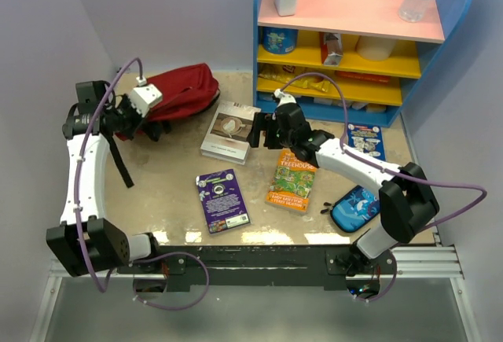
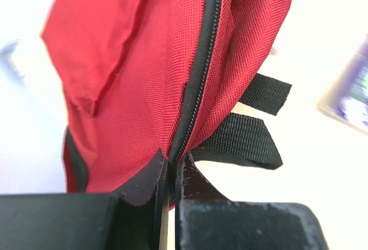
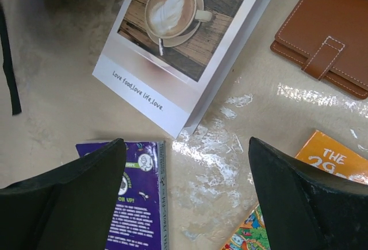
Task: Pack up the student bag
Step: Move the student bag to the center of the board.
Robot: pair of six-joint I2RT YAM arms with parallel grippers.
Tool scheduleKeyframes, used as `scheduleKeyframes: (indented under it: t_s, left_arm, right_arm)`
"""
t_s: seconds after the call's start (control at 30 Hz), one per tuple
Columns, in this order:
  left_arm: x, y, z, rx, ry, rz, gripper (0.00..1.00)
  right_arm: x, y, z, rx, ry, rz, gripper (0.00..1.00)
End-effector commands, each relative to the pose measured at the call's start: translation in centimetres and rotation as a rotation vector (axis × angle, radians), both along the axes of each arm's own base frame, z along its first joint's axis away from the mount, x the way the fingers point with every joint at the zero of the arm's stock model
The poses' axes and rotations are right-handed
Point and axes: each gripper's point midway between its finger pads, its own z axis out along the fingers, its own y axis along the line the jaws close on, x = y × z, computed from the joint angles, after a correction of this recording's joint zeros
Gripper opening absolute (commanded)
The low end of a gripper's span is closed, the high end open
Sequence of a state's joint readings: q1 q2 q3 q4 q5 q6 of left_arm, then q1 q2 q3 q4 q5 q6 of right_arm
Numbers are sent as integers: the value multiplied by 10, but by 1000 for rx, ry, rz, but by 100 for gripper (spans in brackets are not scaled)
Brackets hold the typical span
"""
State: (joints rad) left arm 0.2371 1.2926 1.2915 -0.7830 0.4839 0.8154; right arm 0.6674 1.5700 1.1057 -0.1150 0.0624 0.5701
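Note:
The student bag (image 1: 185,94), dark red with black straps, lies at the table's back left. My left gripper (image 1: 132,115) is at its left end and is shut on the bag's black zipper seam (image 2: 201,60). In the left wrist view the jaws (image 2: 171,172) pinch the red fabric (image 2: 132,89) at the zipper. My right gripper (image 1: 258,131) hangs open over the table's middle, just right of a white coffee-photo book (image 1: 229,131). Nothing sits between its fingertips (image 3: 187,146), only bare table. The white book (image 3: 178,43) lies just ahead of them.
A purple book (image 1: 222,199) (image 3: 141,198) and an orange book (image 1: 291,180) (image 3: 339,161) lie near the front. A brown wallet (image 3: 325,40) rests by the white book. A blue zip pouch (image 1: 355,208) and a blue book (image 1: 365,139) are at right. A blue shelf unit (image 1: 354,43) stands behind.

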Motion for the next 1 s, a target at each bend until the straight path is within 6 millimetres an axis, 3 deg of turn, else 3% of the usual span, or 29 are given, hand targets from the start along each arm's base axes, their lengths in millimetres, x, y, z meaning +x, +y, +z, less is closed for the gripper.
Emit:
scheduleKeyframes:
  t_s: [0.0, 0.1, 0.17, 0.23, 0.3, 0.43, 0.53, 0.6, 0.67, 0.7, 0.73, 0.77, 0.83, 0.87, 0.9, 0.97]
  left_arm:
    - [-63, -51, -2, -76, 153, -241, 0]
    - [-91, -70, -8, -59, 219, -334, 2]
    - [-110, -89, -14, -64, 264, -410, 10]
    - [-124, -108, -15, -95, 279, -480, 29]
    - [-135, -127, -19, -113, 306, -550, 39]
    - [-149, -148, -32, -156, 395, -612, 50]
    - [-144, -155, -30, -181, 398, -626, 50]
    - [-128, -152, -24, -176, 351, -553, 48]
    - [-82, -142, -8, -121, 152, -440, 48]
    - [-48, -138, 1, -134, 31, -344, 48]
    - [-30, -131, 4, -118, -30, -284, 48]
    - [-9, -117, -2, -70, -60, -190, 48]
    - [28, -110, 2, -61, -148, -122, 48]
    - [46, -105, -16, -40, -118, -92, 47]
    - [67, -101, -7, -42, -172, -67, 47]
    - [103, -89, -16, -39, -173, -2, 47]
  right_arm:
    - [2, 16, 20, 66, -5, 31, 89]
    - [3, 19, 15, 64, 17, 36, 89]
    - [4, 20, 11, 56, 34, 32, 89]
    - [6, 23, 1, 40, 67, 27, 89]
    - [5, 28, -4, 50, 103, 40, 88]
    - [12, 37, -22, 48, 148, 32, 88]
    - [19, 42, -28, 47, 161, 24, 88]
    - [25, 44, -24, 48, 153, 17, 88]
    - [34, 44, -21, 38, 141, 1, 88]
    - [39, 43, -20, 36, 137, -10, 88]
    - [41, 44, -17, 37, 131, -11, 88]
    - [47, 47, -10, 46, 115, -10, 88]
    - [53, 51, -7, 50, 104, -8, 86]
    - [59, 53, -6, 45, 96, -21, 86]
    - [64, 52, -6, 40, 91, -32, 86]
    - [77, 52, -6, 13, 72, -69, 85]
